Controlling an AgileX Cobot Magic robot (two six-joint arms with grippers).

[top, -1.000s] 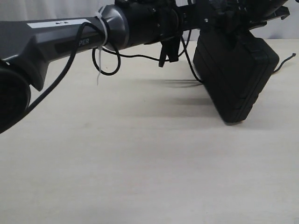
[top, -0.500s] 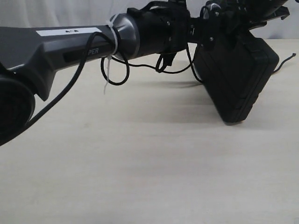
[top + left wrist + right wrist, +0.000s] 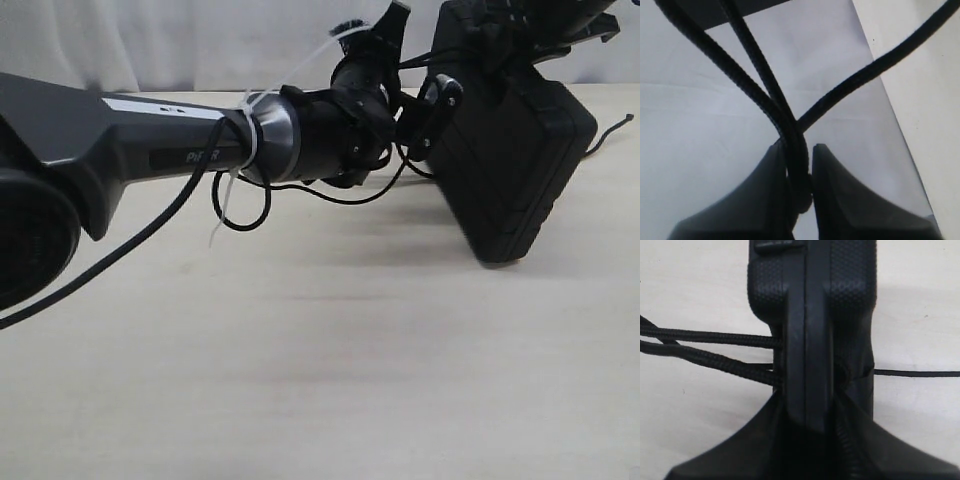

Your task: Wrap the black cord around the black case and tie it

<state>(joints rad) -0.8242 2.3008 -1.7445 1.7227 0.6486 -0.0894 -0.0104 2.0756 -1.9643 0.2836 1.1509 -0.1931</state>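
The cord (image 3: 795, 150) is braided, with a matt, rough weave. The left fingers (image 3: 750, 200) are smooth matt black. The case (image 3: 850, 280) looks like hard black plastic, pebbled on its faces and smooth along the seam. The tabletop (image 3: 320, 350) is pale, matt wood grain. The arm shell (image 3: 110, 140) is smooth grey with a faint sheen, bound by a white plastic tie (image 3: 225, 200). At 12 o'clock hangs white cloth (image 3: 150, 45).
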